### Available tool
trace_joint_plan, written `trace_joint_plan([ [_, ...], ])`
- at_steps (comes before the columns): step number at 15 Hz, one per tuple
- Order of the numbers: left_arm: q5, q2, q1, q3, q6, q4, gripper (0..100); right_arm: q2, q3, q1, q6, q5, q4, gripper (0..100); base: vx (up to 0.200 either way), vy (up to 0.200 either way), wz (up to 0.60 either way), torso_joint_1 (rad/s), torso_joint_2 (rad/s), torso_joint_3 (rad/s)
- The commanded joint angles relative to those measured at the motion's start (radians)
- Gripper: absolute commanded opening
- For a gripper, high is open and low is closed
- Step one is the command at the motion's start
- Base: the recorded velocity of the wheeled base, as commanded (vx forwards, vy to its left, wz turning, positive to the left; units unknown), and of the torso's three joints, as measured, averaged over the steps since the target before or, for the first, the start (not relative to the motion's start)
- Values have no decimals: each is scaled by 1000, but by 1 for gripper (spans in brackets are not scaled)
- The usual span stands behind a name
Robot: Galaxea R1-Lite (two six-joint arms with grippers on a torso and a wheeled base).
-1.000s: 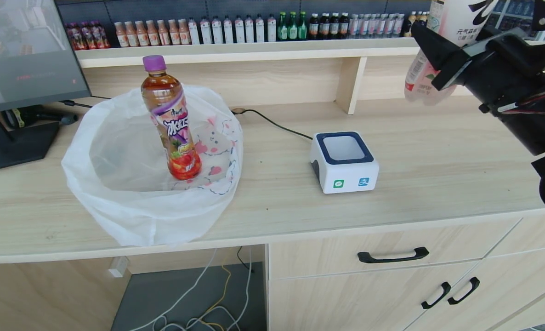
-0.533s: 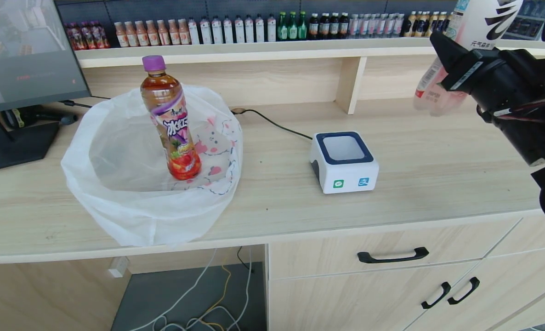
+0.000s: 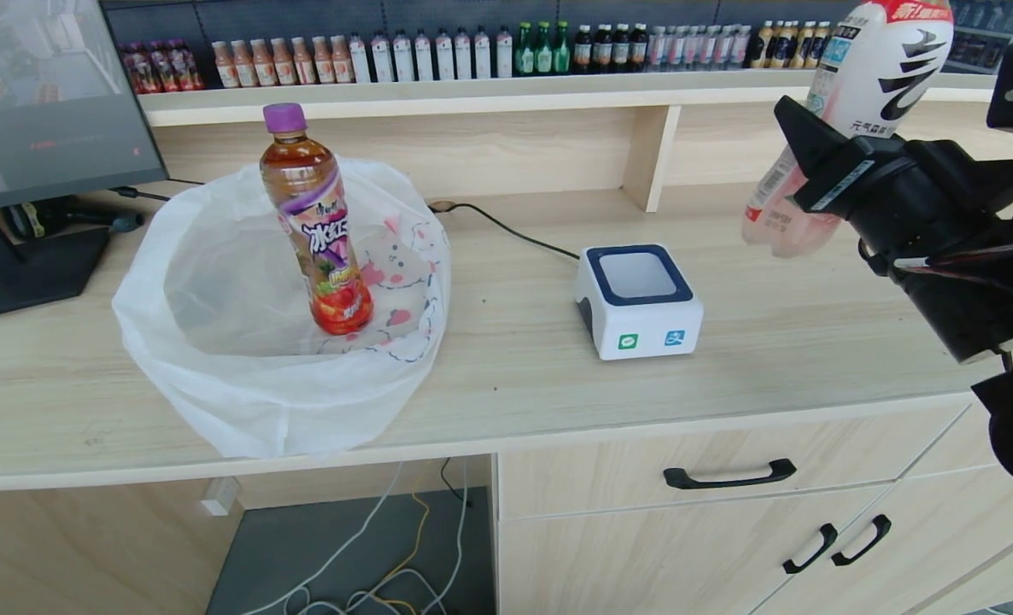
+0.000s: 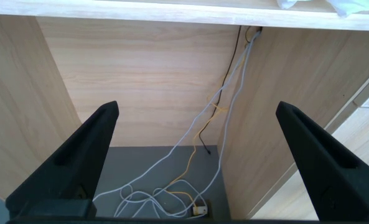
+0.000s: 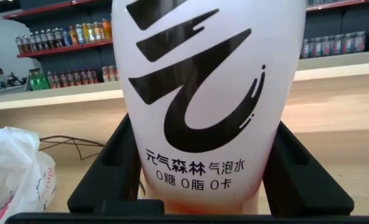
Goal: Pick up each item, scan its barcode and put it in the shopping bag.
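Note:
My right gripper (image 3: 822, 162) is shut on a pale pink bottle (image 3: 848, 120) with a white label, held in the air at the right above the counter. The bottle tilts, its base toward the white scanner box (image 3: 639, 299) that sits at the counter's middle. In the right wrist view the same bottle (image 5: 212, 99) stands between the two black fingers (image 5: 112, 168). An amber tea bottle (image 3: 314, 222) with a purple cap stands upright inside the white shopping bag (image 3: 242, 367) on the left. My left gripper (image 4: 196, 155) hangs open under the counter, facing cables on the floor.
A monitor (image 3: 45, 102) on a black stand is at the far left. A black cable (image 3: 506, 226) runs from the back wall to the scanner. A shelf (image 3: 472, 85) of small bottles lines the back. Drawers with black handles (image 3: 729, 477) sit below the counter.
My right gripper has carried the pink bottle lower and a little left toward the scanner, after swinging right half a second ago. The bag and tea bottle stay put.

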Motion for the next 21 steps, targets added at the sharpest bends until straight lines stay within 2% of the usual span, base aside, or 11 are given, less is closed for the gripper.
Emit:
trace_joint_plan([
  [1, 0, 0, -1, 0, 0, 0, 100, -22, 82, 37, -2, 17, -5, 0, 0, 200, 0, -2, 2, 2],
  [4, 0, 0, -1, 0, 0, 0, 100, -34, 108, 112, -48, 29, -15, 0, 0, 200, 0, -1, -1, 2],
  [7, 0, 0, -1, 0, 0, 0, 100, 3, 114, 111, -51, 34, -84, 0, 0, 200, 0, 7, 4, 5],
  [10, 0, 0, -1, 0, 2, 0, 100, 23, 76, 112, -57, 34, -87, 0, 0, 200, 0, 1, 2, 4],
  [20, 0, 0, -1, 0, 2, 0, 100, 53, 77, 115, -62, 43, -107, 0, 0, 200, 0, 1, 3, 4],
  [21, 0, 0, -1, 0, 2, 0, 100, 50, 77, 115, -62, 43, -107, 0, 0, 0, 0, 0, 0, 0],
])
